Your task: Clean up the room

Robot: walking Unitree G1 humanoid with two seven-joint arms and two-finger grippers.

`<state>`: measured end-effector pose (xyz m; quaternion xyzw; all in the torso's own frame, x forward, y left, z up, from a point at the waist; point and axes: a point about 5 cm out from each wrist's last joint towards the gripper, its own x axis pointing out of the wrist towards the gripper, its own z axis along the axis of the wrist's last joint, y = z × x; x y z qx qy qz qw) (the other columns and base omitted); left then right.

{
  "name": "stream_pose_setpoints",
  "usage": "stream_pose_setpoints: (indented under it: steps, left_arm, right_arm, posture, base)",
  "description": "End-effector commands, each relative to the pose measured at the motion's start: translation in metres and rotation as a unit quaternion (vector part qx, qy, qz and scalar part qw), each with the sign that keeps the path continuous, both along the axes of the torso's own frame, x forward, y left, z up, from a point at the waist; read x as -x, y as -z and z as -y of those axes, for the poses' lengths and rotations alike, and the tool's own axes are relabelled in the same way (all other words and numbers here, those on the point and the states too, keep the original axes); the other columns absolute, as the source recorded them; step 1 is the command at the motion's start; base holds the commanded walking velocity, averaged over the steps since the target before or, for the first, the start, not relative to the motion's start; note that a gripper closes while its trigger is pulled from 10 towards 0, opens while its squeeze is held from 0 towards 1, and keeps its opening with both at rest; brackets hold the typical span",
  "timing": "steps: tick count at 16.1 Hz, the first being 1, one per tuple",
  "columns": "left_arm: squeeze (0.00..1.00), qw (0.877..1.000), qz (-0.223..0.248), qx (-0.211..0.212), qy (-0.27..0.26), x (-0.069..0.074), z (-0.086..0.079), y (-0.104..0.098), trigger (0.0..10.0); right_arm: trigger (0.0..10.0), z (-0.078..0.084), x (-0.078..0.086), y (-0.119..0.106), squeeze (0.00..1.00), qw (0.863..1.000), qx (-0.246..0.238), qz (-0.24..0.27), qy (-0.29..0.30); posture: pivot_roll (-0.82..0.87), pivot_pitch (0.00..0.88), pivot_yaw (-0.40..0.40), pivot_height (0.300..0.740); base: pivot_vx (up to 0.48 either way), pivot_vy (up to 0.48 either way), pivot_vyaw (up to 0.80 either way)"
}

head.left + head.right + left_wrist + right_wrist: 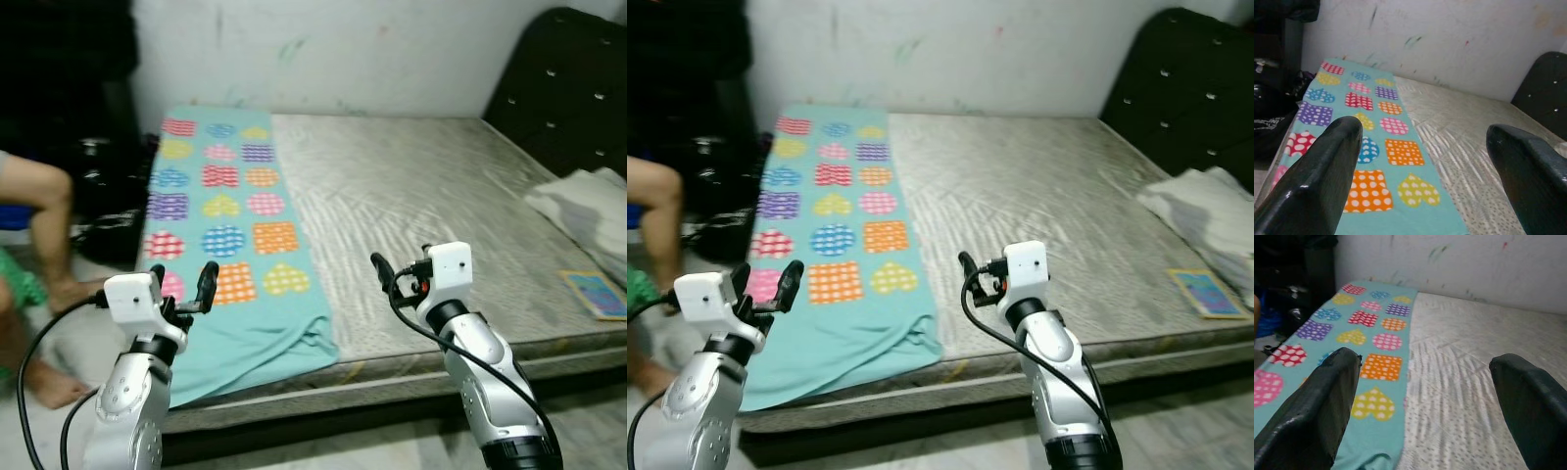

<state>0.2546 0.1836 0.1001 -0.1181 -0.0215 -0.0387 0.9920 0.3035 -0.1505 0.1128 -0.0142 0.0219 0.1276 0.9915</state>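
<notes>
Both head views look forward and down over the bed (421,196); each wrist view looks low along its fingers, sharing the patterned blanket (1381,122).

A teal fabric blanket (230,235) is patterned with polka-dotted hearts and squares in red, orange, yellow, pink, blue and purple; the grey textured mattress (431,206) is finely speckled.
</notes>
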Motion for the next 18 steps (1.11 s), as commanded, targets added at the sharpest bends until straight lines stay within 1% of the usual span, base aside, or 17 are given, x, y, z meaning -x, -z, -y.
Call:
stream_pose_setpoints:
  steps: [1,5,11,13,18]
  left_arm:
    - [0.00,1.000,0.009,0.009,0.023,0.000,0.008,-0.005,10.0]
    - [0.00,0.999,0.012,0.013,0.031,0.000,0.010,-0.006,10.0]
    - [0.00,0.999,0.008,0.014,0.031,0.001,0.011,-0.005,10.0]
    - [0.00,1.000,-0.004,0.000,0.011,0.000,0.009,-0.003,10.0]
    - [0.00,1.000,-0.004,-0.001,0.014,0.000,0.008,-0.002,10.0]
  right_arm:
    - [10.0,0.006,-0.001,-0.002,0.00,1.000,0.006,0.001,0.009]
    - [10.0,0.006,0.000,-0.002,0.00,1.000,0.009,0.000,0.008]
    - [10.0,0.006,-0.001,-0.002,0.00,1.000,0.013,-0.001,0.009]
    - [10.0,0.008,-0.002,-0.002,0.00,1.000,0.014,0.001,0.010]
    - [10.0,0.015,-0.002,0.000,0.00,1.000,0.019,-0.001,0.018]
  posture:
    - [-0.06,0.000,-0.071,0.740]
    - [-0.05,0.000,-0.070,0.740]
    - [-0.05,0.000,-0.074,0.740]
    - [-0.05,0.000,-0.073,0.740]
    - [-0.05,0.000,-0.073,0.740]
  base:
    - [0.000,0.000,0.00]
    - [0.299,0.000,0.00]
    - [0.354,0.000,0.00]
    - [0.000,0.000,0.00]
    - [0.000,0.000,0.00]
